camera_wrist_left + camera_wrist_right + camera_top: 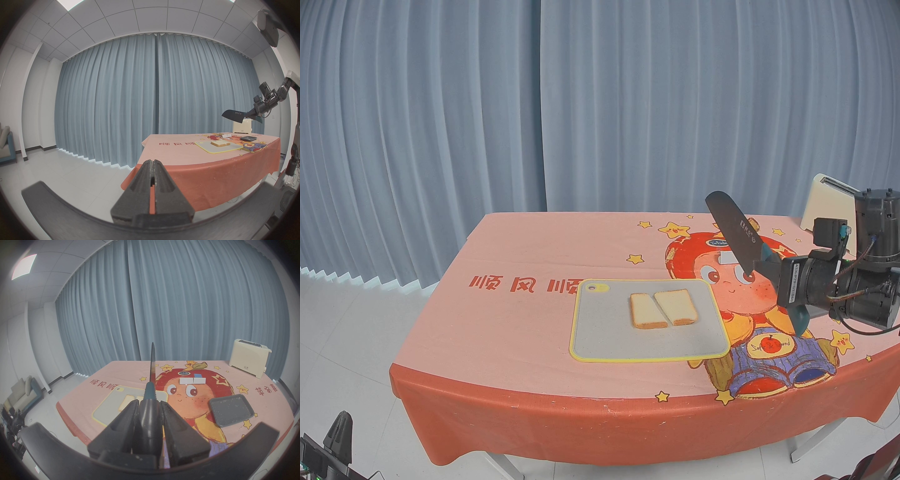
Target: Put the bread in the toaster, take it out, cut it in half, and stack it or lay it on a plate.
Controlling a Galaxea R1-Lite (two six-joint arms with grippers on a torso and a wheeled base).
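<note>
While right gripper (780,278) clamps black-bladed knife (734,228): raised right of grey plastic cutting board (600,331) (nearer arm).
Tan toast halves (647,310): on board, leftward of gripper.

Table (519,350) (pink cloth); cutting board (600,337), toaster (250,357), dark tray (231,408) on it.

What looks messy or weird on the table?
Nothing looks spilled or broken. The two bread halves lie side by side, a bit slanted, on the cutting board. The only odd sight is the knife, held up in the air above the table by the right end effector.
</note>
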